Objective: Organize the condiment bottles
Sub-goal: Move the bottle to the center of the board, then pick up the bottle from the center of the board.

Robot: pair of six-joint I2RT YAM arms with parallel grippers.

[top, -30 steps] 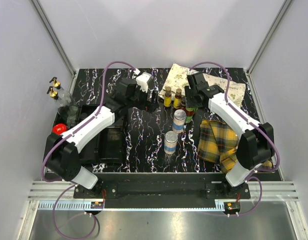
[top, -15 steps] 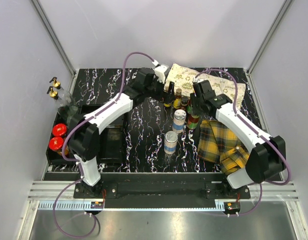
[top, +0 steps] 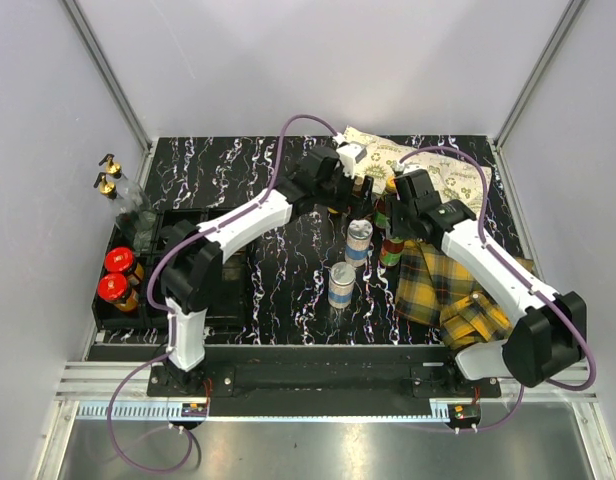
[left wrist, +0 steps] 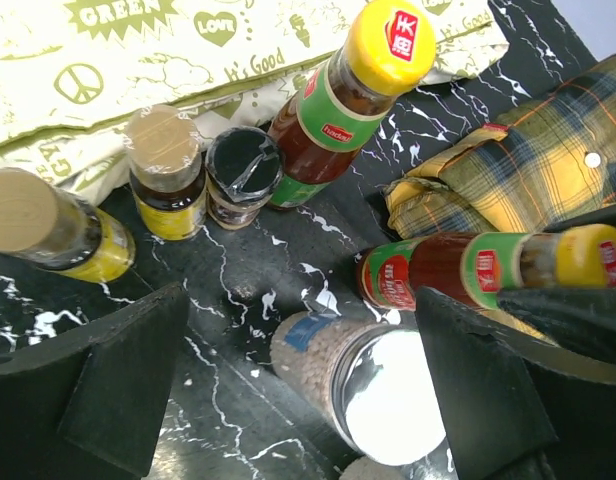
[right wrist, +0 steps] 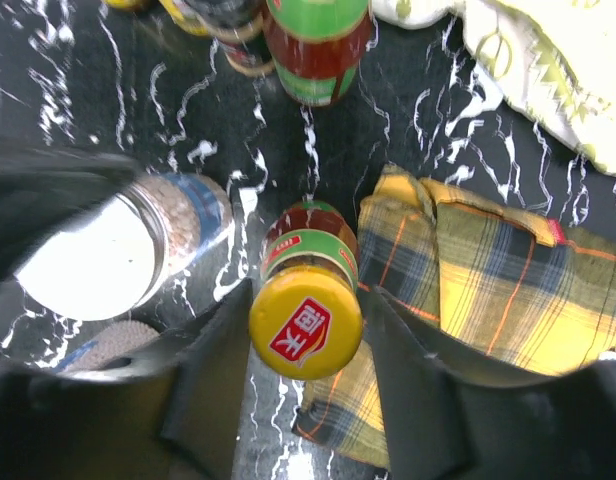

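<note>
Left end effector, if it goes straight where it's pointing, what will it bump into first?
Probably the silver-lidded shaker, which sits right ahead of the open left end effector. Depth is hard to judge from the wrist view.

Two gold-capped clear bottles (top: 109, 186) stand by the bench's left edge toward the far corner, and two red-lidded jars (top: 118, 260) sit nearer along that edge. Two silver-lidded shakers (top: 359, 238) stand mid-bench. Toward the far edge are two yellow-capped sauce bottles (left wrist: 323, 110), two tan-capped small bottles (left wrist: 163, 150) and one black-capped small bottle (left wrist: 243, 165). Two cloths lie toward the right edge: one printed cream cloth (top: 463, 180) and one yellow plaid cloth (top: 433, 280).
</note>
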